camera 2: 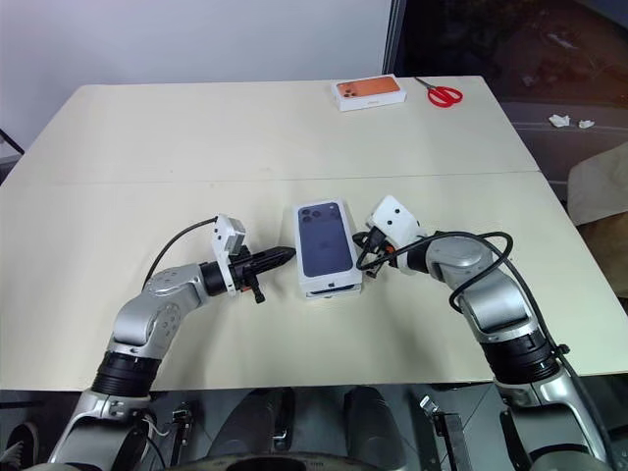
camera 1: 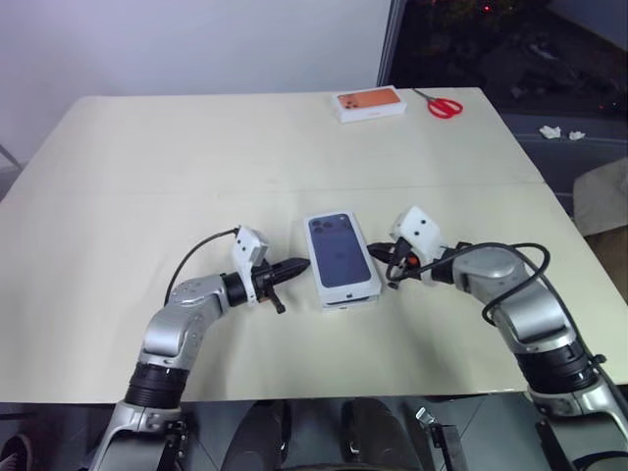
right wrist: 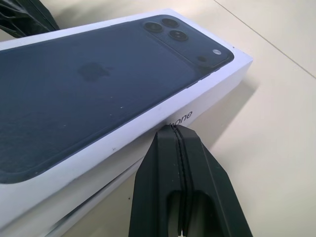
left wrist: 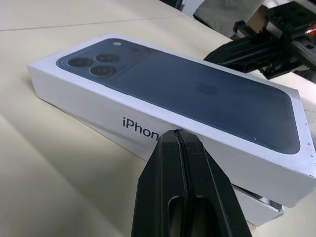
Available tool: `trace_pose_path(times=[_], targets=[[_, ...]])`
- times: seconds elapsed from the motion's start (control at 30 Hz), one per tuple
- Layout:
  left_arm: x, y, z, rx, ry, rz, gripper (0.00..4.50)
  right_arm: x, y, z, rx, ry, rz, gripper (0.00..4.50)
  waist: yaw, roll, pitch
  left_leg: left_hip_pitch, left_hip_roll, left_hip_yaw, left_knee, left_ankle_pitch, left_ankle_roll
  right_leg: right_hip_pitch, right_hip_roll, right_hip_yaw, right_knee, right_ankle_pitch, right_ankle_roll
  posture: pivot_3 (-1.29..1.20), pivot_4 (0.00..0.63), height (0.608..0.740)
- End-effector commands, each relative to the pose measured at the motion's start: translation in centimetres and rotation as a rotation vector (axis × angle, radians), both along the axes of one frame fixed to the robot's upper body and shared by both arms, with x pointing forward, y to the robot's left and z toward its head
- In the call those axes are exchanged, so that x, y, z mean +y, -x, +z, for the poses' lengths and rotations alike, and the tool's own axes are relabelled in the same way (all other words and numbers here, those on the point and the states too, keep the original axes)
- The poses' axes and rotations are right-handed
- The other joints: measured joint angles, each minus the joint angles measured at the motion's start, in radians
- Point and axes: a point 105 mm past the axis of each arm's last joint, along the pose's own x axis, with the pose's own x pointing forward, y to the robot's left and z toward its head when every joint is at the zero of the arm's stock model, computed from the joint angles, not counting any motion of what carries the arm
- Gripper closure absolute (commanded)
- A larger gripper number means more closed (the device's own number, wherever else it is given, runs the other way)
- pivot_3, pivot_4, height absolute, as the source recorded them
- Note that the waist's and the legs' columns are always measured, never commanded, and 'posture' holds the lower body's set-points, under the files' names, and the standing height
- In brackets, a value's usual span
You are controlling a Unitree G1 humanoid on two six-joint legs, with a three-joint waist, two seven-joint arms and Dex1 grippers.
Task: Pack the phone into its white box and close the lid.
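Observation:
The lid (camera 1: 340, 250), white with a dark blue phone picture on its face, lies over the white box near the table's front middle. It sits slightly askew, and a strip of the white box (left wrist: 256, 210) pokes out beneath its near end. The phone is hidden. My left gripper (camera 1: 302, 265) is shut and empty, its tip close to the lid's left side wall (left wrist: 148, 126). On the lid's right side, my right gripper (camera 1: 385, 259) is also shut and empty, its tip just short of that wall (right wrist: 173, 116).
A white box printed with an orange phone (camera 1: 370, 104) and red-handled scissors (camera 1: 444, 106) lie at the table's far right edge. A seam (camera 1: 196, 189) runs across the tabletop behind the lid. The table's right edge (camera 1: 579, 235) is near my right arm.

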Motion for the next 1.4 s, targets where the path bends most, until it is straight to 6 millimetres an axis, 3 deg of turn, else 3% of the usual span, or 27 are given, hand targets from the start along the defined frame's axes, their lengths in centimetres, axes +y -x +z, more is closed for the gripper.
trace_pose_path(times=[0.03,0.47,0.73,1.0,1.17,1.23,1.33,1.4], targets=[[-1.1,0.6,1.6,-0.052,0.047,-0.05,4.5,2.0,1.4,1.2,-0.057,-0.023,0.122,4.49,0.0,0.0,0.0,0.0,0.0,0.0,0.0,0.0,0.0,0.0,0.0,0.0,0.0,0.0,0.0,0.0,0.15,0.74],[-1.1,1.3,0.4,-0.034,0.018,-0.062,4.5,1.1,1.9,-1.4,-0.019,0.061,0.119,4.49,0.0,0.0,0.0,0.0,0.0,0.0,0.0,0.0,0.0,0.0,0.0,0.0,0.0,0.0,0.0,0.0,0.15,0.74],[0.4,1.2,0.5,-0.028,0.014,-0.026,4.5,1.4,2.4,-1.1,-0.04,0.091,0.185,4.49,-0.001,0.0,0.0,0.001,0.0,0.0,0.0,0.0,0.0,0.001,0.0,0.0,0.0,0.0,0.0,0.0,0.15,0.74],[2.2,-0.9,3.2,-0.079,0.072,0.041,4.5,-1.6,-1.7,1.9,-0.143,0.069,0.026,4.49,0.0,0.0,0.0,0.001,0.0,0.0,0.001,0.0,0.0,0.001,0.0,0.0,0.001,0.0,0.0,0.0,0.15,0.74],[1.2,-1.3,4.9,-0.11,0.096,0.002,4.5,-0.6,-3.0,4.0,-0.192,-0.057,-0.01,4.49,0.0,0.0,0.0,0.001,0.0,0.0,0.001,0.0,0.0,0.001,0.0,0.0,0.0,0.0,0.0,0.0,0.15,0.74],[0.4,-1.6,4.6,-0.105,0.101,-0.004,4.5,0.3,-2.7,3.8,-0.172,-0.092,0.012,4.49,0.0,0.0,0.0,0.001,0.0,0.0,0.001,0.0,0.0,0.001,0.0,0.0,0.0,0.0,0.0,0.0,0.15,0.74],[-1.1,-1.5,2.9,-0.097,0.039,-0.035,4.5,0.8,-1.8,1.4,-0.141,0.02,0.071,4.49,0.002,0.0,0.0,0.001,-0.001,0.0,0.001,0.0,0.0,0.001,0.0,0.0,0.001,0.0,0.0,0.0,0.15,0.74],[-1.8,-0.3,0.3,-0.068,-0.066,-0.093,4.5,1.1,0.2,-1.1,-0.055,0.076,0.152,4.49,0.003,0.0,0.0,0.001,-0.001,0.0,0.001,0.0,0.0,0.001,0.0,0.0,0.0,0.0,0.0,0.0,0.15,0.74]])
